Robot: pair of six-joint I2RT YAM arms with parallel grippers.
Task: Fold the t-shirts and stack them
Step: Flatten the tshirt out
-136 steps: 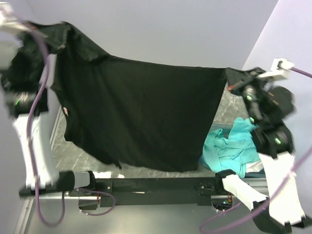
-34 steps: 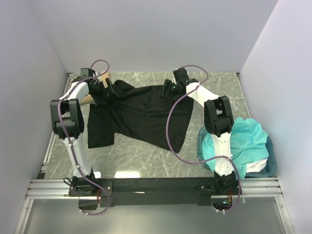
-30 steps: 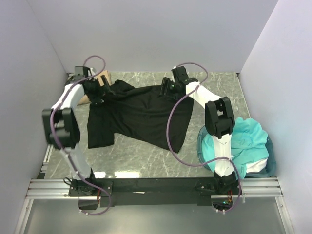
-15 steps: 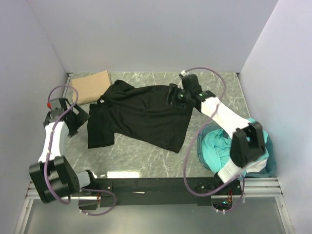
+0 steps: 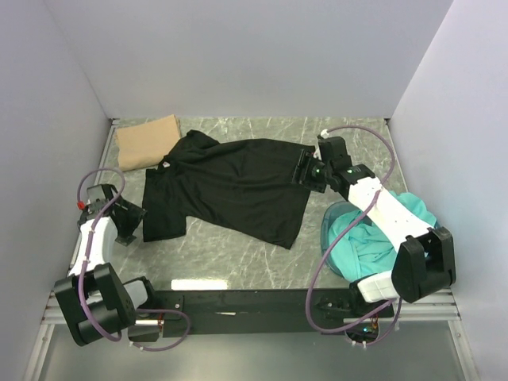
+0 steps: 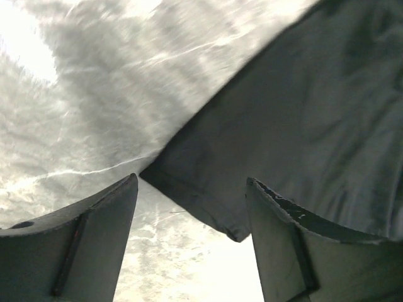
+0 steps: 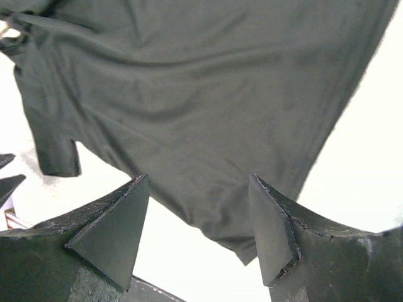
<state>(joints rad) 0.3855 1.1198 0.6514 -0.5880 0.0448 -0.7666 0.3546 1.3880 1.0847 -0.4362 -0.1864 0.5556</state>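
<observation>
A black t-shirt (image 5: 230, 186) lies spread flat on the marble table, its collar toward the left. My left gripper (image 5: 131, 222) hovers open just off the shirt's left sleeve. In the left wrist view the sleeve corner (image 6: 208, 201) shows between the spread fingers of that gripper (image 6: 192, 182), ungripped. My right gripper (image 5: 305, 171) is open at the shirt's right edge. From the right wrist view it (image 7: 198, 179) looks down on the black cloth (image 7: 189, 82) with nothing held. A folded tan t-shirt (image 5: 147, 141) lies at the back left. Teal t-shirts (image 5: 369, 242) fill a tub.
The round translucent blue tub (image 5: 327, 238) stands at the front right, under the right arm's forearm. Grey walls close in the table on the left, back and right. The black rail with both arm bases (image 5: 254, 303) runs along the near edge.
The black shirt, held up in the air earlier, now lies flat and released. The left arm swung back to the near left sleeve; the right arm pulled right to the shirt's edge.
</observation>
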